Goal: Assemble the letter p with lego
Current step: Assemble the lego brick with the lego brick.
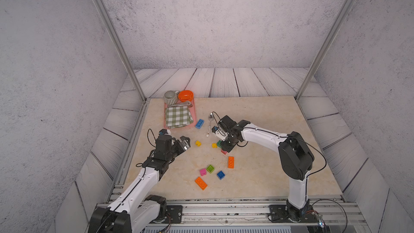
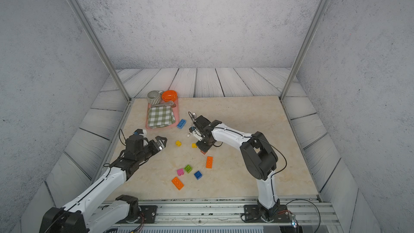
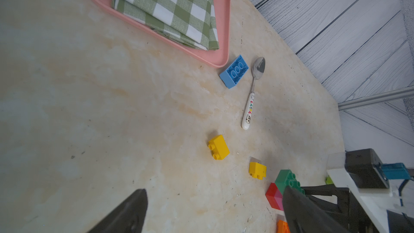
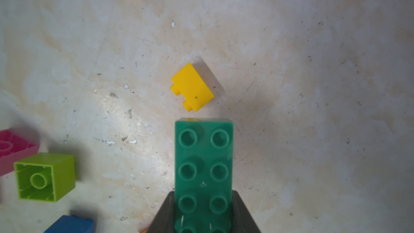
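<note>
My right gripper (image 4: 203, 209) is shut on a dark green oblong lego brick (image 4: 203, 166), studs facing the wrist camera, near the table's middle (image 1: 226, 147). In the left wrist view the green brick (image 3: 287, 178) sits directly over a red brick (image 3: 271, 195) with a pink face beside it. My left gripper (image 1: 187, 143) (image 3: 215, 190) hangs open and empty to the left. Two small yellow bricks (image 1: 197, 143) (image 1: 214, 145) lie between the grippers. Nearer the front lie two orange bricks (image 1: 231, 162) (image 1: 201, 183), and lime (image 1: 210, 168), pink (image 1: 203, 172) and blue (image 1: 221, 174) ones.
A light blue brick (image 1: 199, 123) lies underside up beside a spoon (image 1: 209, 124). At the back left a pink tray (image 1: 179, 127) holds a checked cloth (image 1: 178, 116), a striped cup (image 1: 170, 97) and an orange bowl (image 1: 186, 95). Metal posts stand at the table's back corners.
</note>
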### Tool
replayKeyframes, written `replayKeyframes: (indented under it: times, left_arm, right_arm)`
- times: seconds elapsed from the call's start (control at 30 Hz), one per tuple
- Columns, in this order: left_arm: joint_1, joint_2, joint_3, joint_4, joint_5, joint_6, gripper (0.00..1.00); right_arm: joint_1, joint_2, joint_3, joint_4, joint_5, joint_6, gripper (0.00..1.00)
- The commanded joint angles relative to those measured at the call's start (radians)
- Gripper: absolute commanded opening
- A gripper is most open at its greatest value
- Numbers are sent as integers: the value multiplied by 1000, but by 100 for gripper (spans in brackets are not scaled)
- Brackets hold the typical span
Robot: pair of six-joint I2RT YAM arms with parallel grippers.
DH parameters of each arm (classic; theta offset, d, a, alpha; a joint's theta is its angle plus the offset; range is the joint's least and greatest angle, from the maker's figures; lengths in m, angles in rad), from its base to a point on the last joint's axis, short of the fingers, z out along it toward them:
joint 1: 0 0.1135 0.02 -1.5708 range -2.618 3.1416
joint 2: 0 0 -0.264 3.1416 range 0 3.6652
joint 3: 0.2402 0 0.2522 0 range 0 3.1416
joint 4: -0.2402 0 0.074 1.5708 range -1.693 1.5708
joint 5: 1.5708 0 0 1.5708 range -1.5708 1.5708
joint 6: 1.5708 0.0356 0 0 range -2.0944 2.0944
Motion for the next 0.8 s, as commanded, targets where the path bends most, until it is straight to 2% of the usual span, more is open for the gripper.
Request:
replayKeyframes:
  times: [0.0,0.2,0.37,0.57,0.77]
  left_arm:
    - [11,-4,-5,8,0,15,98]
    - [10,-9,-5,5,-5,17,98]
    - [11,-11,-5,3,-5,16,98]
    - [11,-12,-7,4,-5,17,98]
    - [11,-18,-6,-1,-8,18,98]
  right_arm:
    - [5,131,-108,-9,7,26,0]
    - [5,112,-188,66,3,104,0]
    - [8,90,-228,71,28,116,0]
    - [19,36,-219,25,23,74,0]
    - [12,47,-154,-60,45,-18,0]
